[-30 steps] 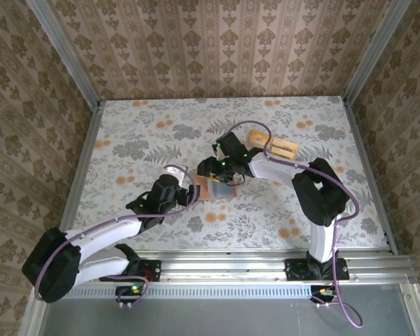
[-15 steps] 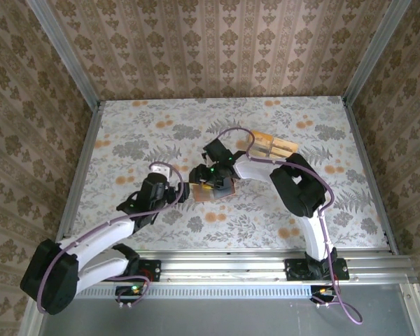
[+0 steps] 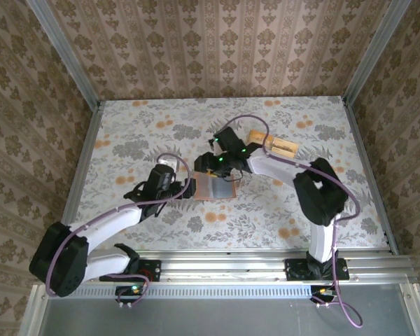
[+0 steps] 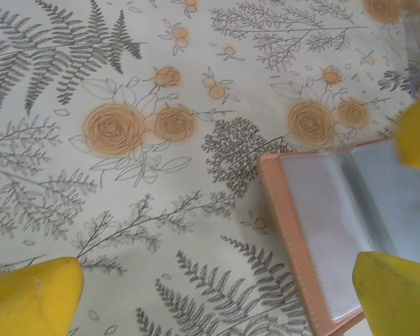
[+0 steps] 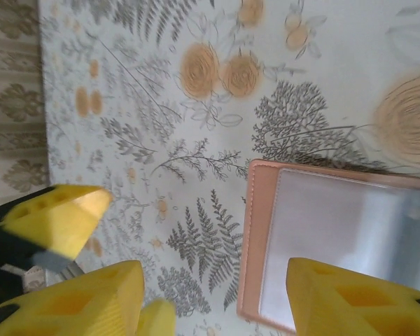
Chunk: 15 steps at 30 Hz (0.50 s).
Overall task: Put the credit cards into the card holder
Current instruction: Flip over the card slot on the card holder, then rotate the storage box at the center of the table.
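Observation:
The card holder (image 3: 215, 187) lies open on the table, its clear inner sleeves facing up and its reddish-brown edge showing (image 4: 283, 217) (image 5: 254, 238). My left gripper (image 3: 185, 185) is open at the holder's left edge, one finger (image 4: 395, 294) over the sleeve and the other (image 4: 31, 290) over bare table. My right gripper (image 3: 213, 165) is open just behind the holder, with one finger (image 5: 357, 301) above the sleeve and nothing held. Tan-yellow credit cards (image 3: 280, 147) sit in the clear tray to the back right.
The clear plastic tray (image 3: 257, 137) stands behind the right arm's forearm. Patterned walls (image 3: 217, 49) close the table on three sides. The two grippers are close together over the holder; the left gripper's yellow finger (image 5: 52, 217) shows in the right wrist view.
My left gripper is still at the holder's left edge. My right gripper swung left, then back right and slightly farther from me. The holder now lies spread open.

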Motion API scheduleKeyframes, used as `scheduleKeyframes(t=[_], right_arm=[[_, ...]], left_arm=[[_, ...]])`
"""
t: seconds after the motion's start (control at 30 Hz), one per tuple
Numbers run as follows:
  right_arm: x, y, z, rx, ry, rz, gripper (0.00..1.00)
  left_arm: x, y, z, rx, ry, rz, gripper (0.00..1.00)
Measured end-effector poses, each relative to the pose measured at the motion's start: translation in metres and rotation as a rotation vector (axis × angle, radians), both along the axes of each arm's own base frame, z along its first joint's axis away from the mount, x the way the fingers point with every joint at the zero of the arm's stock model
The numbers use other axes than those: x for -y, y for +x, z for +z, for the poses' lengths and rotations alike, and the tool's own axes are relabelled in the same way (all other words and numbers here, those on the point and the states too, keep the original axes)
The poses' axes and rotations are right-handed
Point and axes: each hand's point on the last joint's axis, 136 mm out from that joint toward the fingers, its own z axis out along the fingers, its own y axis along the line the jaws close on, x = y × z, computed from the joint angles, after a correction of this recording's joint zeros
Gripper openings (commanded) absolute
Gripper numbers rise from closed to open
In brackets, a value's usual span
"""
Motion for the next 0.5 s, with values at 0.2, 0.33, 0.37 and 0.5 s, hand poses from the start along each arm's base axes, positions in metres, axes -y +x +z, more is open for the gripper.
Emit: scheduleKeyframes(t=[0.2, 0.33, 0.37, 0.5], right_arm=[[0.057, 0.009, 0.023, 0.071, -0.046, -0.078, 0.56], [0.102, 0.015, 0.025, 0.117, -0.163, -0.122, 0.55], [0.113, 0.017, 0.026, 0.130, -0.196, -0.132, 0.55], [0.161, 0.024, 0.023, 0.159, -0.331, -0.173, 0.53]], left_arm=[[0.019, 0.013, -0.002, -0.045, 0.015, -0.019, 1.00], [0.032, 0.016, -0.003, -0.071, 0.036, -0.031, 1.00], [0.033, 0.016, -0.005, -0.076, 0.041, -0.030, 1.00], [0.029, 0.013, -0.015, -0.109, 0.070, -0.014, 1.00]])
